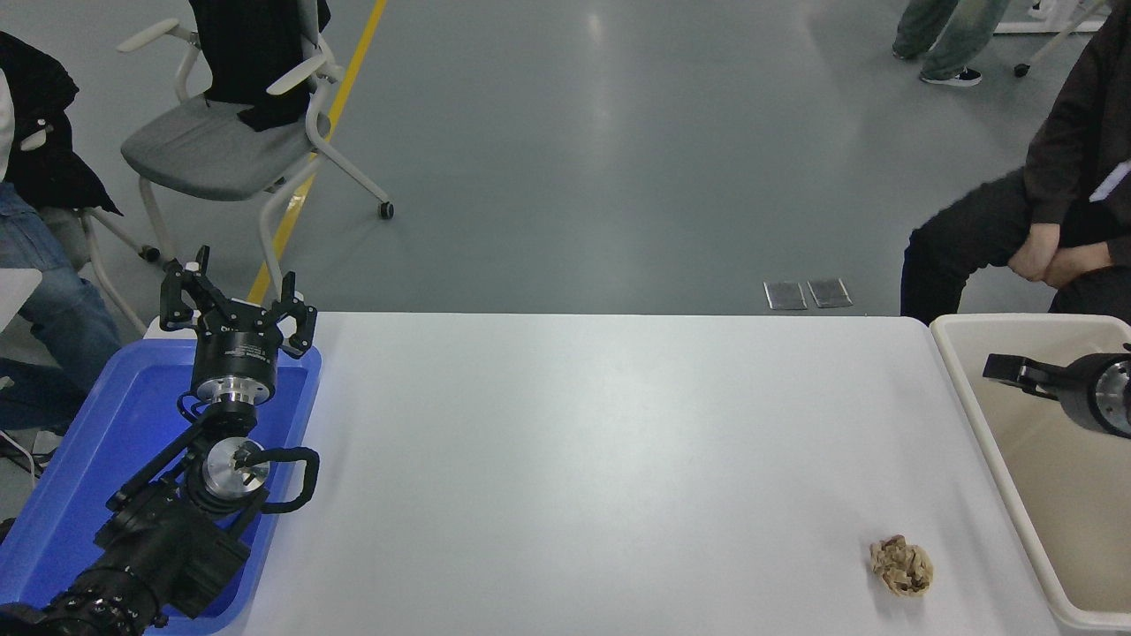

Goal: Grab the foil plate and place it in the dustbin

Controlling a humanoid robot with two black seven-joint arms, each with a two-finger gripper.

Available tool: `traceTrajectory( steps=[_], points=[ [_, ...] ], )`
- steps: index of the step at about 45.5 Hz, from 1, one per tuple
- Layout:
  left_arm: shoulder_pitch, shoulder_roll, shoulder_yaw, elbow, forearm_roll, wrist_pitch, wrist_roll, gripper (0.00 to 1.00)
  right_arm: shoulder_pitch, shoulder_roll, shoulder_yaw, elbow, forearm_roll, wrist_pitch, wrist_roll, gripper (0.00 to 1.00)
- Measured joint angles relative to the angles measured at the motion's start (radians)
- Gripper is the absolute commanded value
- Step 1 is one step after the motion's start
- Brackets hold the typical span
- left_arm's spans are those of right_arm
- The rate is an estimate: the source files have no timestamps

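The foil plate is out of view. The beige dustbin (pixel 1069 503) stands at the table's right end, cut off by the picture's right edge, and what shows of its inside is bare. My right gripper (pixel 1016 372) comes in from the right edge and hovers over the dustbin's far part, pointing left, with nothing visible in it. My left gripper (pixel 234 302) is parked open and empty over the blue tray's far end at the lower left.
A crumpled brown paper ball (pixel 901 566) lies on the white table (pixel 601 442) near the front right, beside the dustbin. A blue tray (pixel 115 424) sits under the left arm. A person (pixel 1051 212) sits behind the dustbin. A chair (pixel 221 150) and another person (pixel 35 256) are at the far left.
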Motion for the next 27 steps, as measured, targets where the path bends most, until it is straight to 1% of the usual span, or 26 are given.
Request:
traceTrajectory(
  steps=[5, 11, 18, 27],
  points=[
    [0.0, 0.0, 0.0, 0.0, 0.0, 0.0, 0.0, 0.99, 0.191, 0.036, -0.137, 0.091, 0.08, 0.084, -0.001, 1.0],
    [0.001, 0.0, 0.0, 0.0, 0.0, 0.0, 0.0, 0.99, 0.417, 0.134, -0.297, 0.205, 0.204, 0.179, 0.0, 1.0],
    [0.001, 0.0, 0.0, 0.0, 0.0, 0.0, 0.0, 0.99, 0.585, 0.262, -0.391, 0.289, 0.298, 0.274, -0.003, 1.0],
    [0.002, 0.001, -0.001, 0.001, 0.0, 0.0, 0.0, 0.99, 0.719, 0.416, -0.439, 0.361, 0.398, 0.383, -0.008, 1.0]
  ],
)
